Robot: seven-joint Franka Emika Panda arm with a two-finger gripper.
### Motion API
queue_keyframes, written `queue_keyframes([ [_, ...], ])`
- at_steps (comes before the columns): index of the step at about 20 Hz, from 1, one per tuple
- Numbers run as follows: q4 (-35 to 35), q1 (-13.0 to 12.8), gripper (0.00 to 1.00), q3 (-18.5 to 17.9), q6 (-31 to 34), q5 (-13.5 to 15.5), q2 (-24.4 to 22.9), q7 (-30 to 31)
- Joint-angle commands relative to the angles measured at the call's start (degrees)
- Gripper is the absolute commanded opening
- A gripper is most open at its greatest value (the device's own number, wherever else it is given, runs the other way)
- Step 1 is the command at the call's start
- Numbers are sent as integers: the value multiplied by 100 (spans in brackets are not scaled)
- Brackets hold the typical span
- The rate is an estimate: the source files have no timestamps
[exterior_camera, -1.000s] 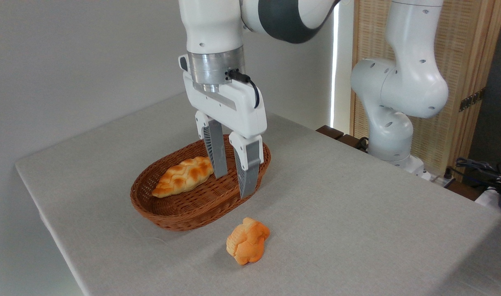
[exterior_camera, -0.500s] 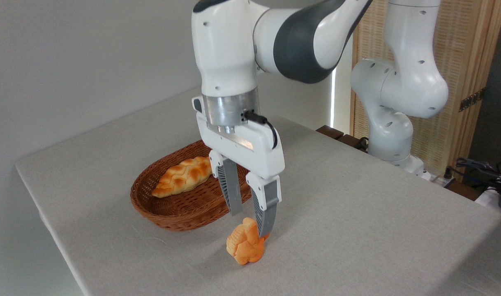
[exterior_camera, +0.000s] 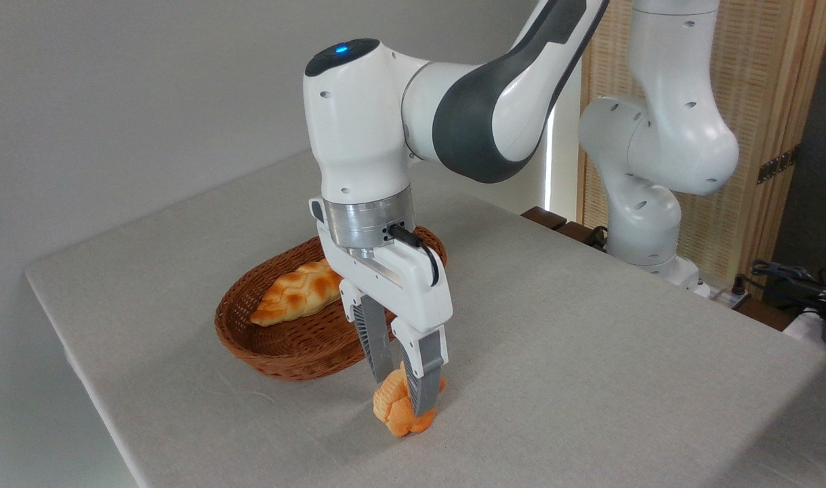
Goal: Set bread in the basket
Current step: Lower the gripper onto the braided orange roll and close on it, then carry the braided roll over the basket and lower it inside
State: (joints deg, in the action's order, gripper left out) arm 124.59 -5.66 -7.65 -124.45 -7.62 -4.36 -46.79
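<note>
The arm (exterior_camera: pixel 413 115) has smooth white shells with dark grey bands at the joints and small dark screw holes dotted over the casing. A blue light glows on top of the wrist. Below it sits a brushed metal ring with a black cable looping out. The gripper (exterior_camera: pixel 402 390) has a white body and grey fingers (exterior_camera: pixel 423 379), apparently ribbed.

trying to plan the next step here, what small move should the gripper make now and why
Probably close on the roll. The gripper has its fingers on either side of the roll, which sits on the table just outside the basket. The braided loaf is already inside, so only this roll remains.
</note>
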Motion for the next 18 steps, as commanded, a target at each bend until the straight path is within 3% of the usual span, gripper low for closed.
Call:
queue_keyframes([
  [1, 4, -41, 41, -35, -80, -99, -3, -32],
  [7, -66, -41, 45, -35, -79, -90, -73, -58],
  [10, -531, -41, 45, -8, -62, -3, -109, -15],
  [12, -821, -50, 45, 18, -1, 347, -170, 12],
  [18, -998, -85, 58, 852, 228, 1043, -223, 91],
])
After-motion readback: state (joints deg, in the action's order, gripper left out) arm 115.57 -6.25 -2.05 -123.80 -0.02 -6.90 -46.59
